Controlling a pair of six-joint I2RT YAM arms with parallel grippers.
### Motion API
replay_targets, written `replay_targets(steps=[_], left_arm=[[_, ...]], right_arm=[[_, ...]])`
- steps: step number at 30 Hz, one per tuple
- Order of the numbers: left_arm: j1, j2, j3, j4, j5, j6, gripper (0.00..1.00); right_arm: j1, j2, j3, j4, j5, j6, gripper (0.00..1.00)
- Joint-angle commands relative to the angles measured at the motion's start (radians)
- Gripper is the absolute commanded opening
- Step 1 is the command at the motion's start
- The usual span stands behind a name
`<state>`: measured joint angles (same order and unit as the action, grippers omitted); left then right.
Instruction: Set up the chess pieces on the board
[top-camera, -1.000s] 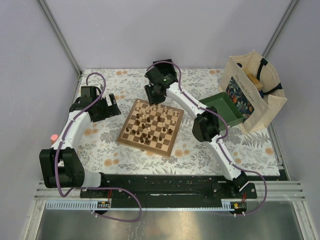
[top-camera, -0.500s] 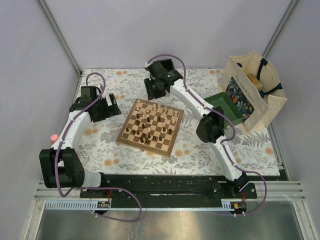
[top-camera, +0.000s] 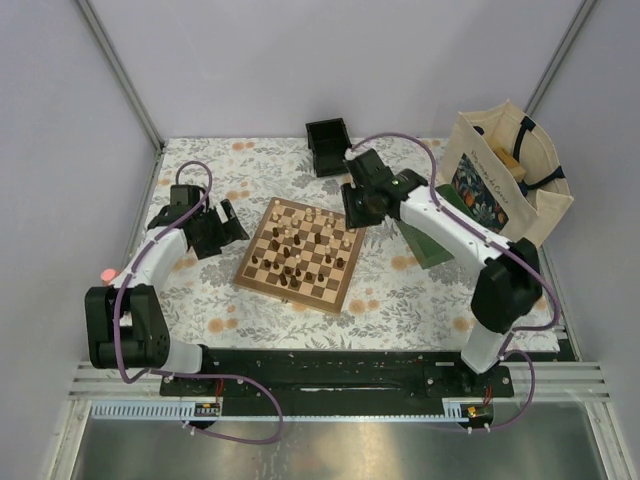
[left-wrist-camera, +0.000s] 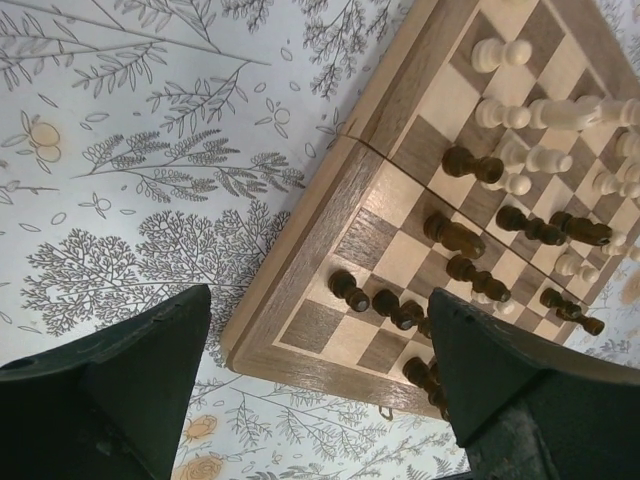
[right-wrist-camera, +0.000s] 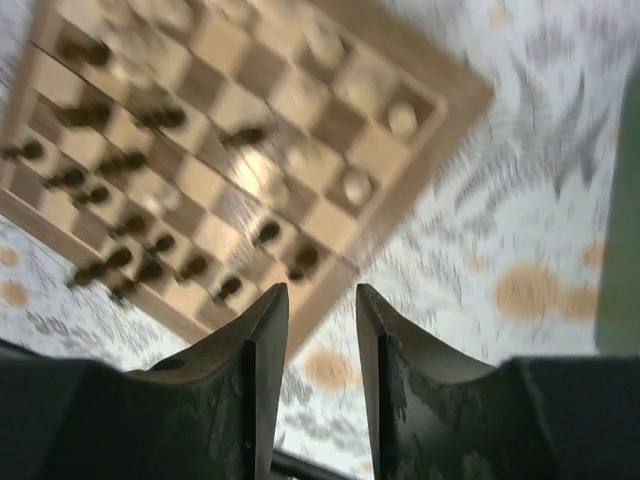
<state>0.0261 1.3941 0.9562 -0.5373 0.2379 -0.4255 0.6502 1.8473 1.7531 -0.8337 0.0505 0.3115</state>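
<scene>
The job looks barely begun. The board (top-camera: 288, 297) lies flat in the middle of the tabletop (top-camera: 400, 300), between the two arms, and the pieces (top-camera: 300, 245) I can make out are on it, but in a loose jumble over the middle squares, not in ranks along two opposite edges. Whether any remain in the black box (top-camera: 328, 145) beyond the board I cannot tell. In the left wrist view a few dark pieces (left-wrist-camera: 455, 235) sit near one edge, and others stand scattered across the squares. The pale pieces (left-wrist-camera: 500, 55) cluster further in, all upright. So nearly everything is left: sorting by colour and placing each on its home square. The board is square, so it has no long axis. It is turned a little out of line with the tabletop's near edge, its side edges leaning rightward as they run away from the arms. The left claw (top-camera: 222, 222) hovers just off the board's left side, spread wide and empty. The right claw (top-camera: 355, 208) hangs over the far right corner, fingers only narrowly parted, nothing visible between them.
</scene>
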Motion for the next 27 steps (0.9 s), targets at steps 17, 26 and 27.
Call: replay_targets(steps=[17, 26, 27], left_arm=[[0.005, 0.207, 0.019, 0.091, -0.087, -0.07, 0.24], [-0.003, 0.26, -0.014, 0.125, -0.003, -0.061, 0.21], [-0.005, 0.258, -0.025, 0.128, 0.012, -0.059, 0.21]], right_arm=[[-0.04, -0.186, -0.681, 0.372, -0.199, 0.27, 0.13], [-0.067, -0.14, -0.733, 0.41, -0.193, 0.255, 0.12], [-0.072, -0.137, -0.733, 0.416, -0.198, 0.25, 0.12]])
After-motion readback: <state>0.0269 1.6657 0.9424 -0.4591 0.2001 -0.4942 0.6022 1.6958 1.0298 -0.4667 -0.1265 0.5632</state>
